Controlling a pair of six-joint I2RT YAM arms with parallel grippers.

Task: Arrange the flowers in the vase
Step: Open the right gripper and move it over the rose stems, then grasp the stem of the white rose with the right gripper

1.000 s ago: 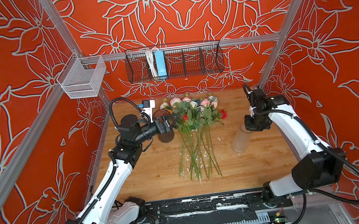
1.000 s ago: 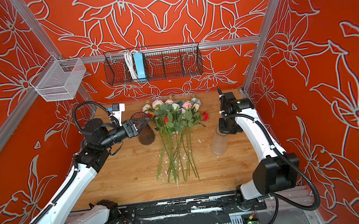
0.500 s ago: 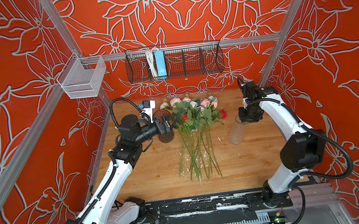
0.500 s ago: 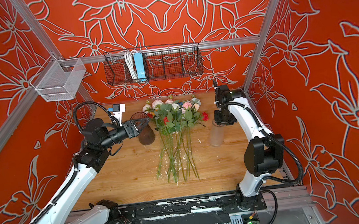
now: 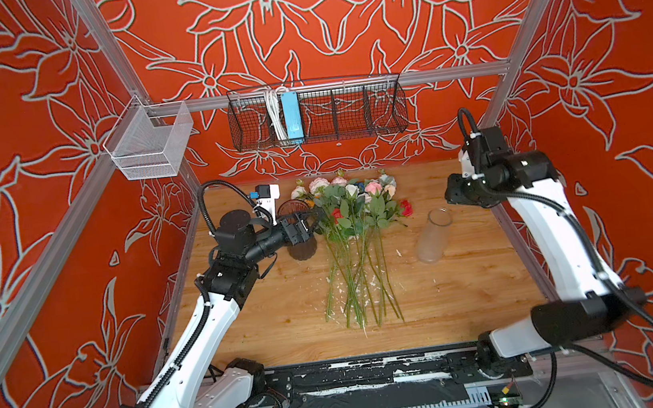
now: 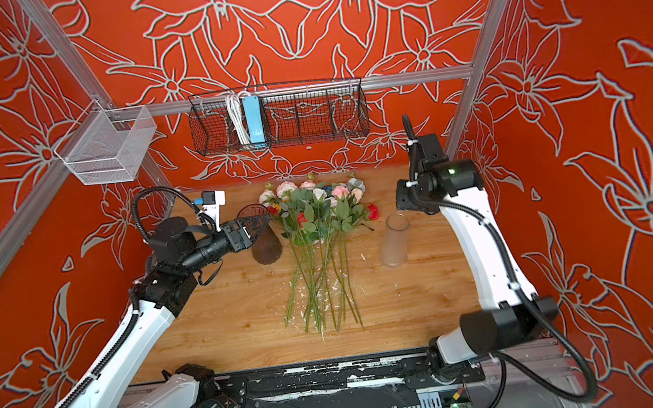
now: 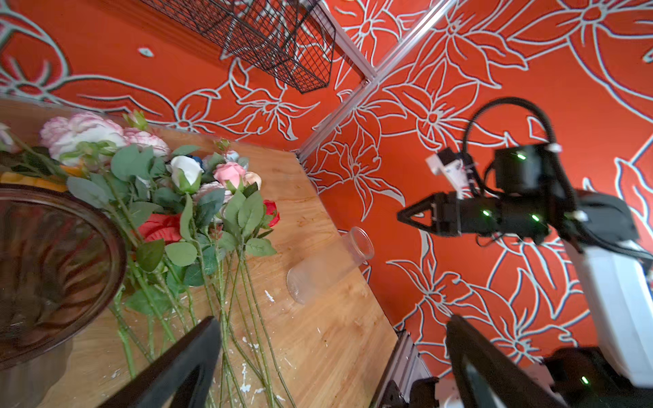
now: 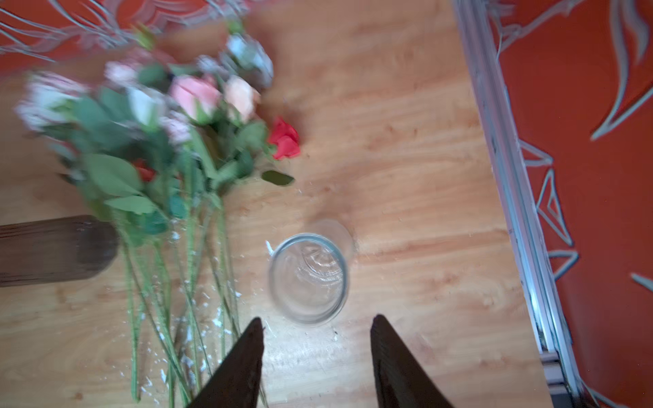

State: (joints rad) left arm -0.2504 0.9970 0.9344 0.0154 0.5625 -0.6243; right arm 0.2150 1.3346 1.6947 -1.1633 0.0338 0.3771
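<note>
Flowers [image 5: 343, 222] lie in one loose bundle on the wooden counter [image 5: 471, 280], blooms toward the back wall and stems toward the robot's base, and none is in a vase yet. My left end effector [image 6: 262, 224] hangs spread wide and empty at the mouth of the brown ribbed vase [image 5: 302, 251], just beside the leafy heads. My right end effector [image 8: 317, 317] is also parted and grasping nothing, raised above the clear glass vase [image 5: 431, 237], which stands upright near the bundle but apart from it. I read this as the start of the first pick. To do it well I would go for the outermost stem, the red rose [image 5: 405, 207] on the glass-vase side, since the other stems cross lower down and a careless close would gather two or three. I would come down on bare stem below the leaves, fingers across it rather than along it, and close only once both straddle it. Then I would lift until the cut end clears the rim before tipping the stem upright. The glass vase looks light and narrow, so I would enter its mouth from straight above. The right wrist view is smeared, so I would let it sharpen first.
</note>
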